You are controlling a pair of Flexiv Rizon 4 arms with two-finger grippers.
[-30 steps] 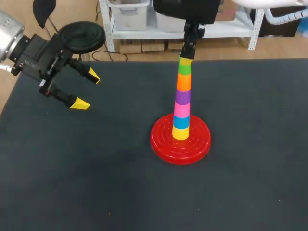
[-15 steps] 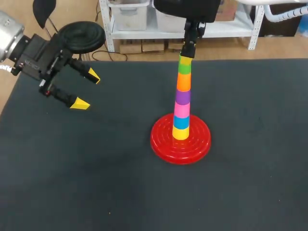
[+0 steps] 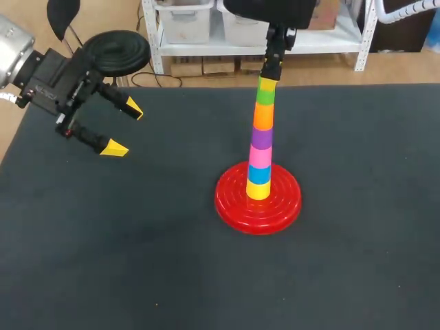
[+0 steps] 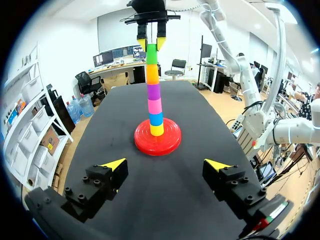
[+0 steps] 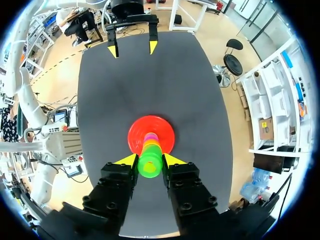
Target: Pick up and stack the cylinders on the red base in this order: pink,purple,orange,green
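Observation:
On the red base (image 3: 227, 203) stands a tall stack, from the bottom: yellow, blue, pink (image 3: 259, 157), purple (image 3: 260, 138), orange (image 3: 262, 117) and green cylinder (image 3: 265, 97). My right gripper (image 3: 267, 84) comes straight down onto the stack's top. In the right wrist view the right gripper (image 5: 150, 161) is shut on the green cylinder (image 5: 150, 167), one finger on each side. The left wrist view shows the same hold on the stack (image 4: 154, 95). My left gripper (image 3: 124, 129) hovers open and empty over the table's far left; seen from its own wrist, the left gripper (image 4: 166, 164) faces the stack.
The dark table mat (image 3: 137, 261) spreads around the base on all sides. The left arm's body (image 3: 48, 79) hangs over the mat's far left corner.
The right gripper has shifted slightly to the right, and the top of the stack leans a little with it. The left arm has not moved.

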